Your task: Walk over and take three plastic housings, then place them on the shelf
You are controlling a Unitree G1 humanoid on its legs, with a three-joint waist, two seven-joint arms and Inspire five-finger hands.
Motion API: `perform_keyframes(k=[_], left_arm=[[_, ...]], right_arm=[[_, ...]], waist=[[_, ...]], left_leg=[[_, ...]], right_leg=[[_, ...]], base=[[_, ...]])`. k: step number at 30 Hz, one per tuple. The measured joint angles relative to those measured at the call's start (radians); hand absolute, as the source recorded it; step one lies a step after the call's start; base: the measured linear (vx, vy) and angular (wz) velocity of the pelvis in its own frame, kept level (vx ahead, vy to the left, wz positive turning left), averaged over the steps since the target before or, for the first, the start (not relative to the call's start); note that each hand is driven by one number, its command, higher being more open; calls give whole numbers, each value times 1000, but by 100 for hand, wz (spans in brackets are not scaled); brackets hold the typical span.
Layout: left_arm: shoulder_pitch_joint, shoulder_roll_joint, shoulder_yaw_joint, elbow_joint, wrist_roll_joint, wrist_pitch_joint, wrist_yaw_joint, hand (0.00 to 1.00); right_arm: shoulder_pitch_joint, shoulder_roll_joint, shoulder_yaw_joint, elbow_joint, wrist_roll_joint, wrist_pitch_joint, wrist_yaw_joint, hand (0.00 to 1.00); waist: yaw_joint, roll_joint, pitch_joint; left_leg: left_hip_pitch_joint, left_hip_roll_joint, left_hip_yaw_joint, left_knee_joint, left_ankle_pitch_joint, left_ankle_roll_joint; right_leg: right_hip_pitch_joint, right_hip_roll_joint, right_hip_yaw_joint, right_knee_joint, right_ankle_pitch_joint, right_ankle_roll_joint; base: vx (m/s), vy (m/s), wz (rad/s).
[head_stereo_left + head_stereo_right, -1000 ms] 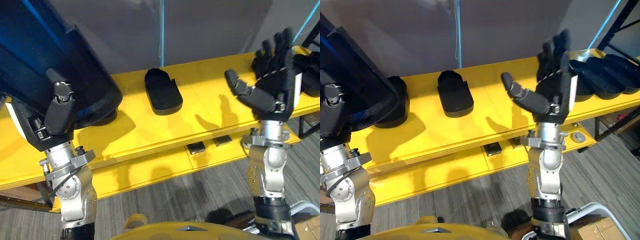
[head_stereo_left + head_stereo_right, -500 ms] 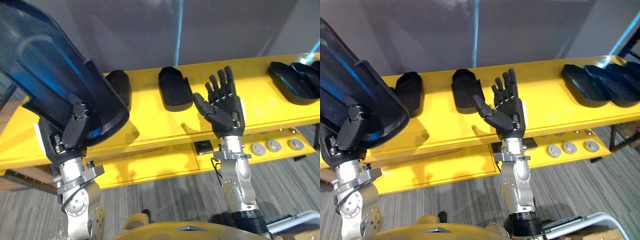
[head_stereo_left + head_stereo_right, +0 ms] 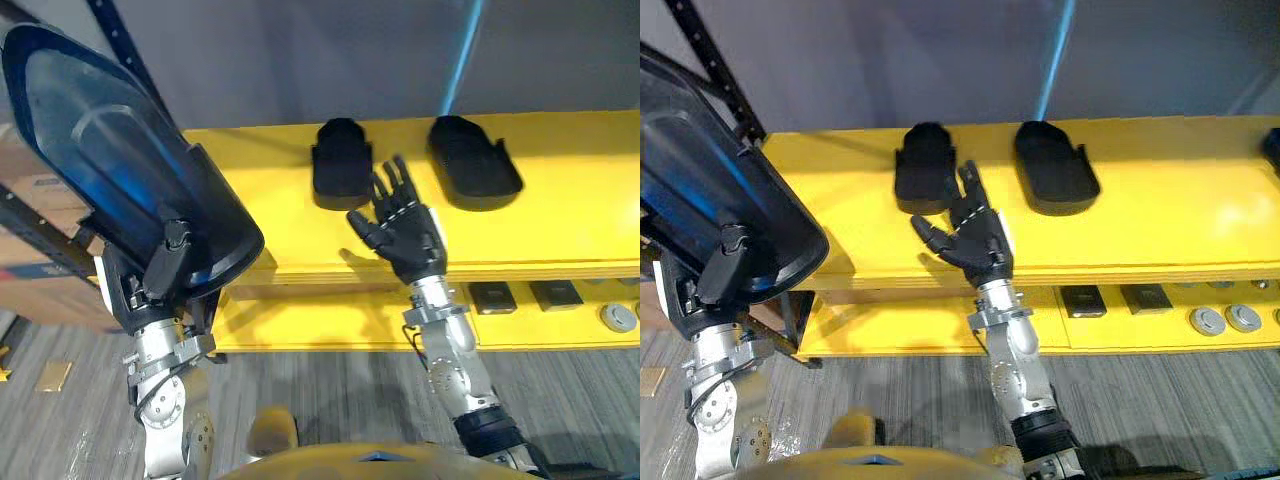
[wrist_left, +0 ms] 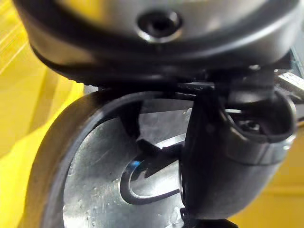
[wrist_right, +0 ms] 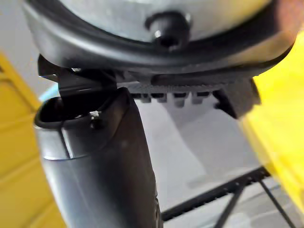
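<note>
A black plastic housing (image 3: 342, 163) and a second black housing (image 3: 474, 165) lie upper centre on the yellow shelf (image 3: 270, 205), behind the splayed right hand (image 3: 408, 238). The left hand (image 3: 160, 278) clasps a dark-blue plastic housing (image 3: 105, 165), which hides the shelf's left end.

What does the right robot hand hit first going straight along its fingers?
Likely the left black housing on the yellow shelf; height unclear, the robot hand might pass over.

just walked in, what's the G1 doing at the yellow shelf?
The left hand grips a dark housing, held up off the yellow shelf. Two more dark housings already lie side by side on the shelf. The right hand is open, fingers spread, raised in front of the shelf near the left one of the two.
</note>
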Motion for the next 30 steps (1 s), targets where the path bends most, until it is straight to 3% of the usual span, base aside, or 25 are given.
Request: perform_keyframes(k=[1, 2, 3, 5, 7, 9, 12, 22, 30], left_arm=[[0, 12, 2, 5, 1, 3, -3, 0], [-3, 36, 8, 22, 13, 3, -12, 0], [-9, 58, 20, 31, 16, 3, -26, 0], [-31, 78, 22, 31, 13, 0, -49, 0], [-67, 79, 9, 30, 12, -4, -74, 0], [-102, 84, -39, 21, 11, -4, -104, 0], [-111, 86, -103, -5, 15, -2, -133, 0], [-102, 73, -139, -59, 74, -1, -129, 0], [-96, 82, -91, -29, 163, 156, -42, 0]], right_arm=[[-5, 7, 8, 9, -2, 0, -1, 100], [-10, 25, 19, 7, -3, 0, -2, 100], [-10, 39, 26, -5, -20, -1, -8, 100], [-6, 39, 26, -48, -59, -1, -26, 100], [-2, 37, 18, -100, -72, -4, -41, 100], [9, 36, -6, -136, -82, -5, -46, 100], [35, 31, -35, -158, -89, -6, -47, 100], [86, 23, -95, -231, -109, -5, -73, 100], [114, -4, -181, -282, -78, 18, -27, 100]], waist=[[8, -2, 0], [12, 6, 4], [4, -1, -1], [-6, -8, -5], [-20, -14, -8], [-40, -14, -12], [-51, -19, -15], [-76, -19, -15], [-96, -9, -9]], left_leg=[[6, 1, 15, -12, 1, 17], [16, -8, 33, -51, 17, 46], [31, -26, 32, -114, 50, 65], [53, -55, 28, -216, 104, 82], [73, -89, 26, -304, 155, 93], [98, -120, 24, -379, 199, 105], [96, -136, 28, -400, 222, 108], [154, -104, 62, -579, 316, 68], [164, -104, 67, -658, 372, 71]], right_leg=[[-6, -2, -2, -17, 46, -37], [-36, 3, -12, 49, -12, -53], [-49, 49, -1, 114, -109, -40], [-51, 134, 5, 138, -225, -24], [-40, 200, 6, 105, -286, -24], [-2, 258, 28, -6, -293, -30], [26, 275, 76, -92, -274, -17], [-1, 321, 113, -98, -276, -23], [-43, 327, 125, -84, -280, -27]], base=[[-30, 463, -23], [-16, 303, -11], [-2, 238, 0], [27, 181, 15], [4, 160, 12], [-9, 67, 9], [-1, 7, 2], [-47, -52, -8], [-2, 0, -1]])
